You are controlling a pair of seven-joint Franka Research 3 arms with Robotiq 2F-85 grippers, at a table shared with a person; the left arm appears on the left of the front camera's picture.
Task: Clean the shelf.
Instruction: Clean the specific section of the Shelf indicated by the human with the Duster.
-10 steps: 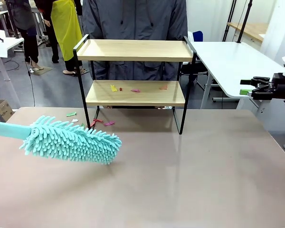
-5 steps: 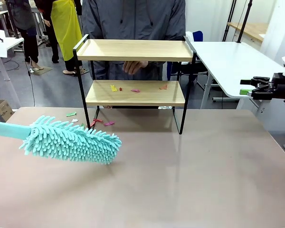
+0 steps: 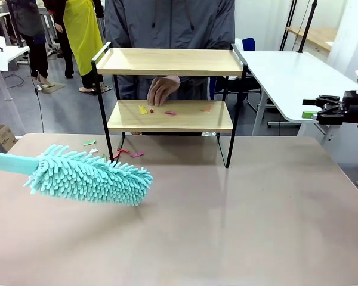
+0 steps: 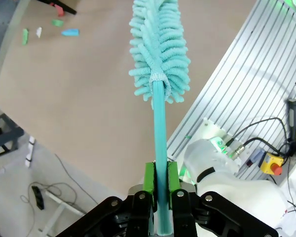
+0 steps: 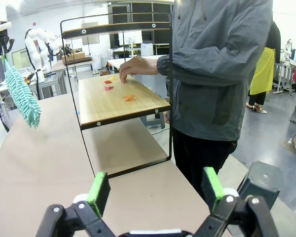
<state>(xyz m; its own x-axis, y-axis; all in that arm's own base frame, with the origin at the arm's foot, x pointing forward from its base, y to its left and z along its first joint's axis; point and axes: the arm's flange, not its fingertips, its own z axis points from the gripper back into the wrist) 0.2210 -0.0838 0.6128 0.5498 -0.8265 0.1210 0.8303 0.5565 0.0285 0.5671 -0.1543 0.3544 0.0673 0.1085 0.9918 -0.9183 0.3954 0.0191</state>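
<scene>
The shelf (image 3: pixel 167 62) stood at the far side of the table (image 3: pixel 227 226), scraps (image 3: pixel 170 112) on its lower board. It looked light and stiff, best steadied by its frame. The left gripper (image 4: pixel 161 177) clamped a duster (image 3: pixel 89 176) by its handle; the right gripper (image 5: pixel 155 188) gaped wide, empty.

Plenty of bare surface (image 3: pixel 256 214) between the right pincer (image 5: pixel 156 189) and the shelf (image 3: pixel 170 62). Person's hand (image 3: pixel 163 89) sits over the lower board (image 3: pixel 185 122) though, between the tiers, and the duster (image 3: pixel 89 176) is in the left pincer (image 4: pixel 161 174).

Teal duster (image 3: pixel 89 177) low left of shelf (image 3: pixel 167 62), person's hand (image 3: pixel 163 89) between its tiers.
</scene>
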